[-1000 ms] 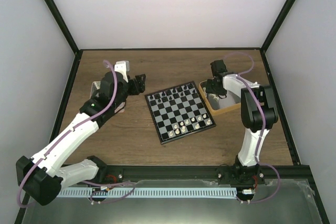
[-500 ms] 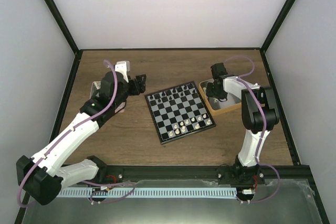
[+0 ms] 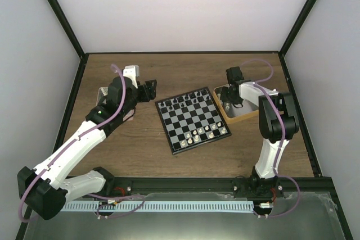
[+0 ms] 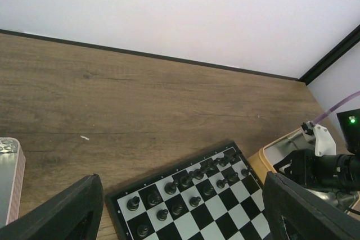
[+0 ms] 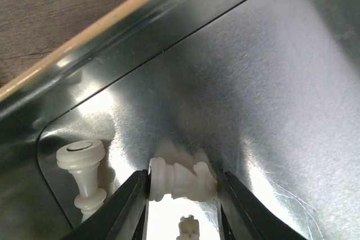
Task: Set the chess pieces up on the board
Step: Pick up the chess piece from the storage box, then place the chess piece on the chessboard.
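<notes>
In the right wrist view my right gripper (image 5: 183,190) is down inside the orange-tan metal tray (image 5: 253,77), its two fingers pressed against the ends of a cream-white chess piece (image 5: 181,180) lying on its side. Another white piece (image 5: 83,168) lies just to its left, and a third (image 5: 189,229) shows below. The board (image 3: 193,119) lies mid-table with several white pieces (image 3: 201,134) on its near rows and black chessmen (image 3: 183,102) on its far rows. My left gripper (image 3: 149,91) hovers open left of the board (image 4: 191,206), holding nothing.
The orange-tan tray (image 3: 241,118) sits against the board's right side. A pink-edged tray (image 4: 8,178) lies at the left under my left arm. Bare wooden table stretches behind the board to the back wall.
My right gripper's jaws have narrowed onto the white piece in the tray. The left arm has not moved.
</notes>
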Robot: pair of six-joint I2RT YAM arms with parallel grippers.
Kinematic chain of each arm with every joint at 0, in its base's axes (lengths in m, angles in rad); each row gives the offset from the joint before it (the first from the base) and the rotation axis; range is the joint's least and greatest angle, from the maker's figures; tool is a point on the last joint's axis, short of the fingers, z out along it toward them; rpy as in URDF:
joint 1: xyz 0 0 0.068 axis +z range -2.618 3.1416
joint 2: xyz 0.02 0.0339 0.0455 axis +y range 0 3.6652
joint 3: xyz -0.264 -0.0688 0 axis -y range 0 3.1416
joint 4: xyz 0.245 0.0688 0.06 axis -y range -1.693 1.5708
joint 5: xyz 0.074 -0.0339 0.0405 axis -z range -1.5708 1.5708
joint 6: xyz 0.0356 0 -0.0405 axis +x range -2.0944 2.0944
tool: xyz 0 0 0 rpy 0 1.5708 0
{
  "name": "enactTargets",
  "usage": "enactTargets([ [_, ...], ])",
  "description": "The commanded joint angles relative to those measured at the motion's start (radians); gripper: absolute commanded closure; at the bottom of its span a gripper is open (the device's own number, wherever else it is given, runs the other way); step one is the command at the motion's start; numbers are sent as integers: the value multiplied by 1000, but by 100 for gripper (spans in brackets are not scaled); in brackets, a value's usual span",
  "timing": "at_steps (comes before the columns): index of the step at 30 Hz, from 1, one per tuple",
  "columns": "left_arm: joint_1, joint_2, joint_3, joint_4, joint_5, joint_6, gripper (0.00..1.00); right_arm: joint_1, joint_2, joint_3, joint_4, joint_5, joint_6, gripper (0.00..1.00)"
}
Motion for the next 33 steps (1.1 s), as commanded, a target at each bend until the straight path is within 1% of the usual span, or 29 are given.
enactTargets([
  [1, 3, -11, 9, 3, -1, -9, 21, -9, -36, -15, 37, 21, 19, 71],
  [8, 3, 4, 5, 13, 40, -17, 21, -4, -149, -24, 29, 22, 39, 70],
  [13, 3, 19, -8, 30, 60, -38, 21, 44, -221, -20, -3, 23, 40, 69],
  [18, 3, 34, -21, 39, 76, -70, 21, 172, -273, -20, -46, 44, 50, 69],
  [22, 3, 46, -31, 38, 72, -96, 21, 338, -280, -23, -64, 44, 67, 68],
  [25, 3, 53, -40, 34, 68, -115, 21, 445, -245, -15, -83, 45, 82, 68],
  [29, 3, 58, -63, 32, 78, -137, 21, 529, -182, -20, -81, 53, 82, 68],
  [33, 3, 66, -84, 27, 93, -155, 21, 567, -120, 0, -99, 69, 60, 68],
])
